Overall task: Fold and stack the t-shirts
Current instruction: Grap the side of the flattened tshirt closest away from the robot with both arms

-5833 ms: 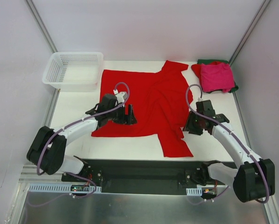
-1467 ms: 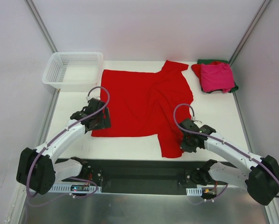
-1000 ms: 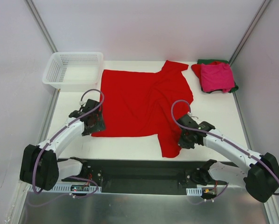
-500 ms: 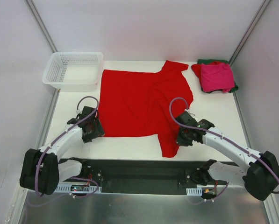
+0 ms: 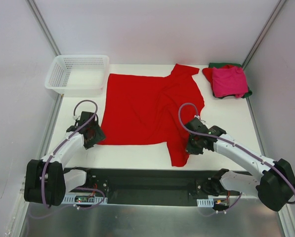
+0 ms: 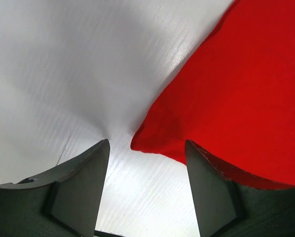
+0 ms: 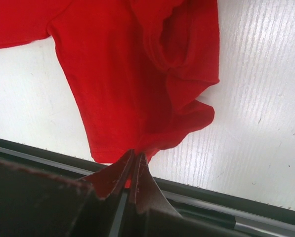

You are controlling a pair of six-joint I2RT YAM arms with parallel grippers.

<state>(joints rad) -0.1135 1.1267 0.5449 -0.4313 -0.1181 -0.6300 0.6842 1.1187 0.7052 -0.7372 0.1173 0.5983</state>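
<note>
Bright red t-shirt (image 5: 142,108) spread mostly flat over the middle of the table (image 5: 226,118), left half smooth, right half creased and bunched, with one narrow flap running down toward the near edge. At the far right corner there's a folded stack: magenta-pink t-shirt (image 5: 229,81) on top, a folded red t-shirt (image 5: 207,73) showing at its left, and a dark green t-shirt (image 5: 221,64) peeking out underneath. White mesh basket (image 5: 56,74) sits at the far left corner, just beside the shirt's far left edge. Left gripper (image 5: 94,136) is at the shirt's near left corner; in the wrist view its claw (image 6: 146,182) is spread wide, with the cloth corner (image 6: 236,98) lying between the fingers and the right finger over the cloth edge. Right gripper (image 5: 190,146) is at the right side of the near flap; its claw (image 7: 133,170) is pressed together, pinching the flap's hem (image 7: 117,98) low on the table near the near edge. Left arm is low, elbow out toward the left edge, wrist angled in to the shirt. Right arm is stretched low on a diagonal from the near right corner toward the centre.
</note>
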